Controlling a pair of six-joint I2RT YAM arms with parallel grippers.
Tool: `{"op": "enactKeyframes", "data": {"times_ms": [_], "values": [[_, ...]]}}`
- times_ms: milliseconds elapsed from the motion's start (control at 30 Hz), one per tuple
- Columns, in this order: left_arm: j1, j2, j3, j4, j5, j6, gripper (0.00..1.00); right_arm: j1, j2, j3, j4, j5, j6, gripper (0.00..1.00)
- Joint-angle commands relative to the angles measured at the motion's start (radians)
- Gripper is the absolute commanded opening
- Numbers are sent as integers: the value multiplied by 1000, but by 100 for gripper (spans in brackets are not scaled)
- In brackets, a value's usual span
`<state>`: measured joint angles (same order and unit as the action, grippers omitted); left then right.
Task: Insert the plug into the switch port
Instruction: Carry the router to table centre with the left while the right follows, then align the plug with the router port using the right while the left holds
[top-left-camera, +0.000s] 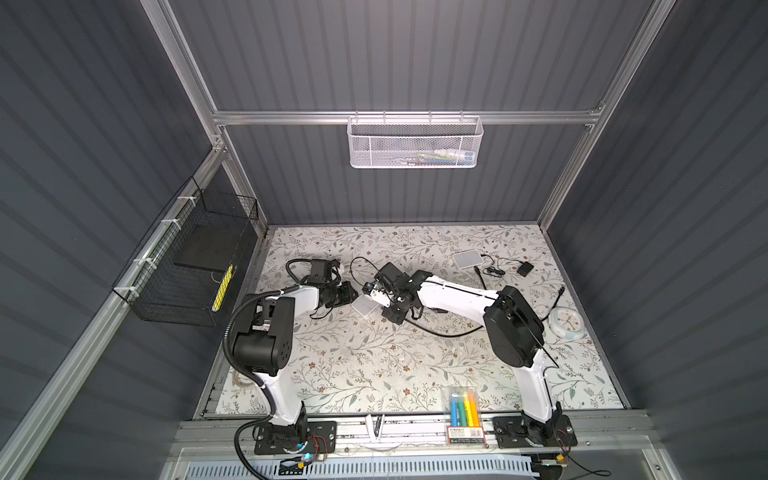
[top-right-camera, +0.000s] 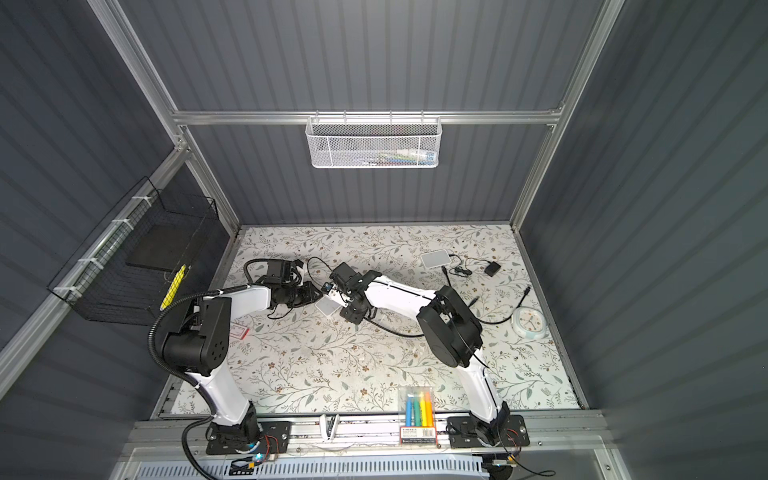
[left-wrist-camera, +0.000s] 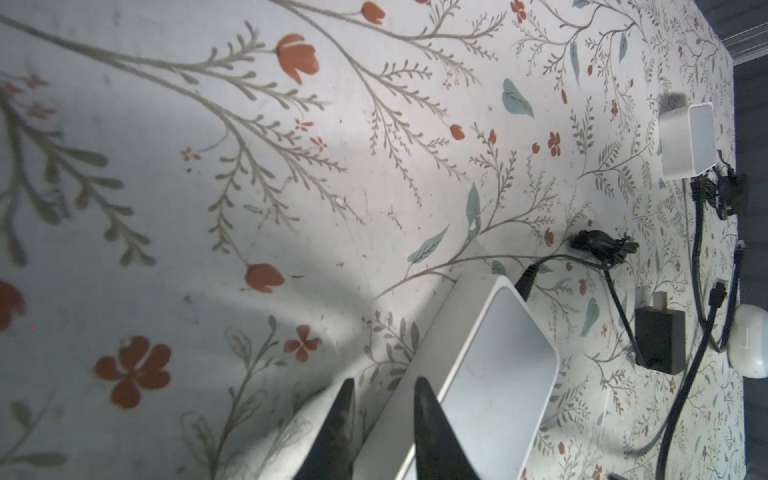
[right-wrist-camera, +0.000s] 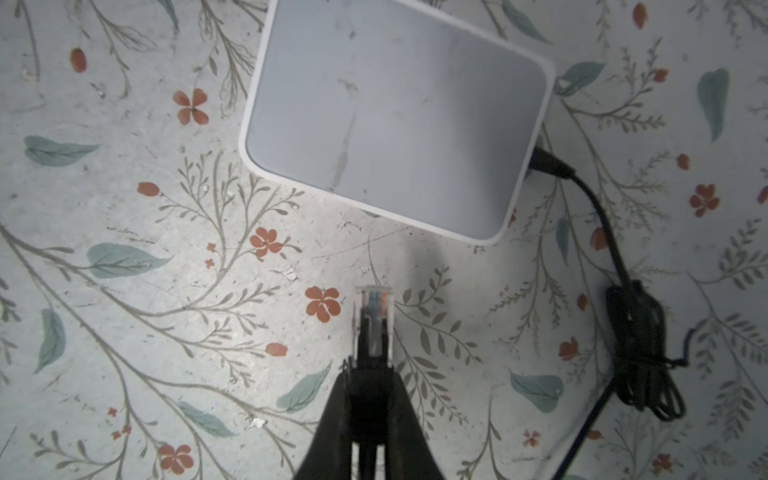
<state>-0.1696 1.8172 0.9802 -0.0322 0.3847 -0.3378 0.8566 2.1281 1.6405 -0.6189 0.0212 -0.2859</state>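
Right tool (right-wrist-camera: 371, 372) pinched on the plug (right-wrist-camera: 372, 307), back at the boot, clear tip poking out near the switch (right-wrist-camera: 395, 116) on the worktop (right-wrist-camera: 124, 332). Left tool (left-wrist-camera: 384, 399) straddling a switch corner, can't tell if biting. Guessing light, stiff, brittle at the clip; worth bracing the slidey switch.

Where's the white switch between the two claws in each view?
In a top view: switch, just below frame centre.
In a top view, below and left of frame centre.
Left wrist: lower middle of frame, at the left claw.
Right wrist: upper middle of frame, ahead of the plug in the right claw.
Shared landmark, wrist views: black cable plugged into its side.
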Motion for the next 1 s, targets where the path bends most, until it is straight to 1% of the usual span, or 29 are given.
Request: {"op": "enactKeyframes", "data": {"times_ms": [0,267,633,700,800,967], "values": [[-5,18,-7,32,41,-21,25,2,27,30,-27,-12,31,0],[-7,19,-33,53,63,-37,25,2,45,29,-14,-7,51,0],[-8,20,-29,48,77,-38,25,2,89,59,-7,6,69,0],[-9,19,-29,45,77,-35,25,2,93,56,-7,-4,71,7],[-9,20,-29,43,77,-35,25,0,94,41,0,-18,74,13],[-9,19,-28,38,80,-36,24,-2,93,20,7,-50,85,19]]}}
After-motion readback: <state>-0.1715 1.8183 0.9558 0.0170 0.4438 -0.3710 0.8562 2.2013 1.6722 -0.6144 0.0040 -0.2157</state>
